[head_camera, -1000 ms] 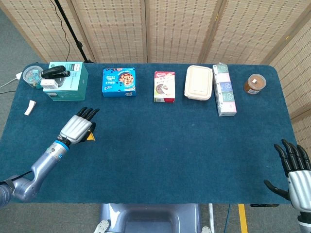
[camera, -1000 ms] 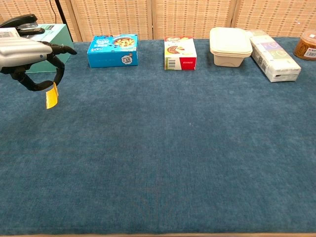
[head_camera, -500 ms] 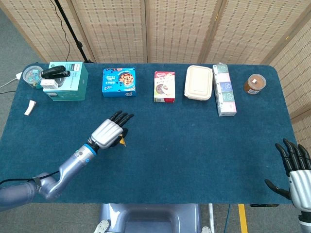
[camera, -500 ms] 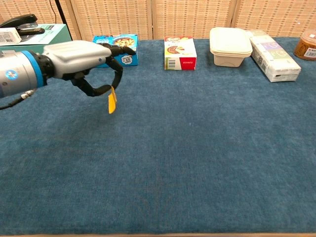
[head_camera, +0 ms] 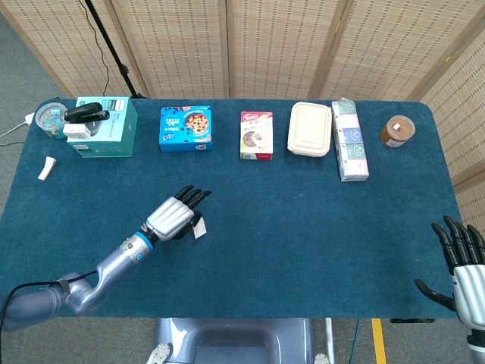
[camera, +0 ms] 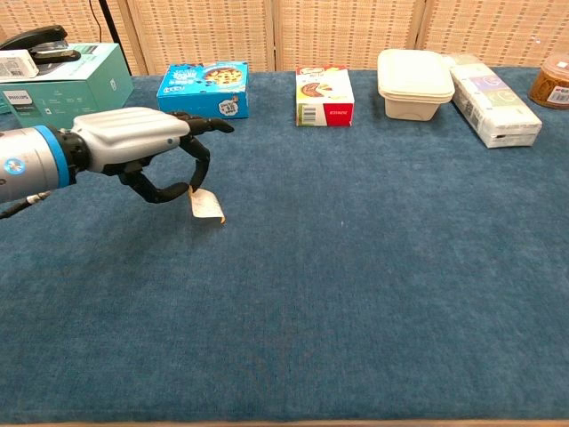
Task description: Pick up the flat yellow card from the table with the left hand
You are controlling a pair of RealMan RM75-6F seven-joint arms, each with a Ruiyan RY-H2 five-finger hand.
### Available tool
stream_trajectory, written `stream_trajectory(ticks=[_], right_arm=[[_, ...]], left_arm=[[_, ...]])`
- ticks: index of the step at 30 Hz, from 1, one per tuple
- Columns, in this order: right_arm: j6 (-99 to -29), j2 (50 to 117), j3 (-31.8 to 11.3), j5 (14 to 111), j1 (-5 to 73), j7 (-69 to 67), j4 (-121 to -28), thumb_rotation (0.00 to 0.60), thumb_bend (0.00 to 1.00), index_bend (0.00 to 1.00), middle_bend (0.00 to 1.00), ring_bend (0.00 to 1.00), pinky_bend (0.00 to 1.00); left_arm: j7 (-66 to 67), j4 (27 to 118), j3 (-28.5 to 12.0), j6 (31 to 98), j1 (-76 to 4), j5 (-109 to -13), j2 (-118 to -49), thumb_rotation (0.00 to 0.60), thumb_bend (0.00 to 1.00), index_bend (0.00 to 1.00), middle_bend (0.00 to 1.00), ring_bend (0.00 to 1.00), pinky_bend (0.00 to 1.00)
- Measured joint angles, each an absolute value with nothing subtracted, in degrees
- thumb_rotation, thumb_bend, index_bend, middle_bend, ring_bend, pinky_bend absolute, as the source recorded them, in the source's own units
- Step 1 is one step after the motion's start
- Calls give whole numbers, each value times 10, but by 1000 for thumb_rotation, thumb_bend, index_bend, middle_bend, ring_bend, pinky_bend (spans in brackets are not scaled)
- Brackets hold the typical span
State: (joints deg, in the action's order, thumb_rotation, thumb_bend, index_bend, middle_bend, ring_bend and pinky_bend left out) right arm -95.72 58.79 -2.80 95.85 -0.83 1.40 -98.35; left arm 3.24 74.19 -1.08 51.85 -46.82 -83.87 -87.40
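Blue table [head_camera: 303, 227]; left hand [camera: 133, 147] at left of frame, pinching card [camera: 206, 205] hanging below fingertips; right hand [head_camera: 462, 265] idle, fingers apart.

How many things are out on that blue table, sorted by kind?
Boxes: 5 (teal, blue, red-and-white, long pale, small white)
Lidded tubs: 3 (beige, brown, clear)
Stapler: 1
Card in left hand: 1
Small white piece: 1
Total: 11
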Motion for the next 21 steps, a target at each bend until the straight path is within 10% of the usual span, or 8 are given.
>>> stream_trajectory(ticks=[6, 11, 21], right_arm=[[-952, 590, -25, 963, -6, 21, -986, 600, 0, 0, 0, 0, 0], [-953, 590, -25, 963, -7, 22, -987, 600, 0, 0, 0, 0, 0], [-954, 588, -23, 965, -7, 20, -988, 600, 0, 0, 0, 0, 0]], left_arm=[[26, 751, 6, 509, -452, -834, -837, 600, 495, 647, 0, 0, 0], [25, 758, 15, 473, -447, -813, -819, 600, 454, 384, 0, 0, 0], [43, 814, 25, 483, -426, -806, -760, 600, 26, 2, 0, 0, 0]])
